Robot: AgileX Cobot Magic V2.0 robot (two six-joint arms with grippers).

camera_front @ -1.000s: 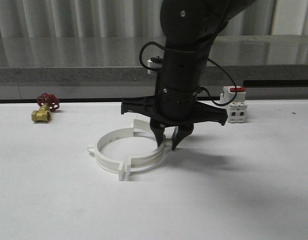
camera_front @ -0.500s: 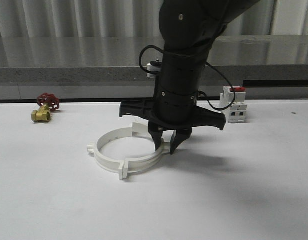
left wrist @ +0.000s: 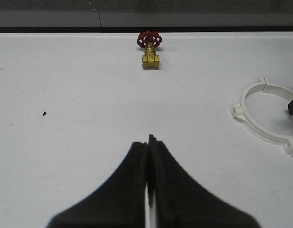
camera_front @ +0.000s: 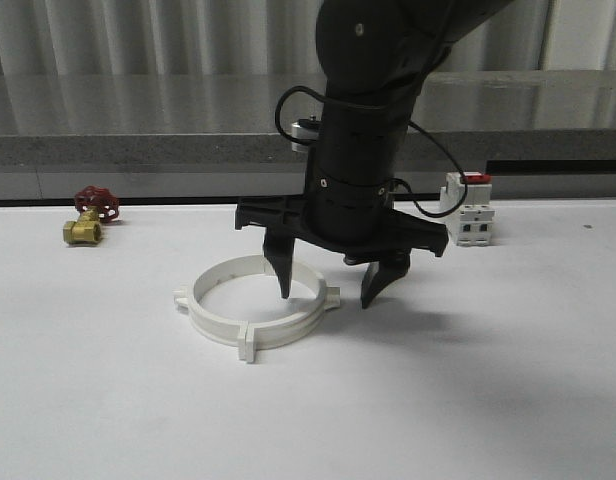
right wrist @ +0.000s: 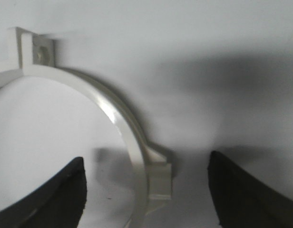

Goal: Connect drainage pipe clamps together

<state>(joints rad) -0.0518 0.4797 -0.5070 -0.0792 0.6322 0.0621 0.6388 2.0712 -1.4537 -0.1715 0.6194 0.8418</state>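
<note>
right gripper (camera_front: 328, 289): fingers spread wide, straddling drainage pipe clamps (camera_front: 250, 310) ring | left gripper (left wrist: 149, 161): fingers pressed together, holding nothing

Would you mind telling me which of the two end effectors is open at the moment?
The right end effector is open, its fingers spread either side of the white drainage pipe clamp ring's wall. The left end effector is shut, fingers pressed together above bare table.

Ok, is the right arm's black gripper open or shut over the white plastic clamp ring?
Open. The right gripper has its fingers spread, straddling the white plastic ring's wall without touching it.
</note>
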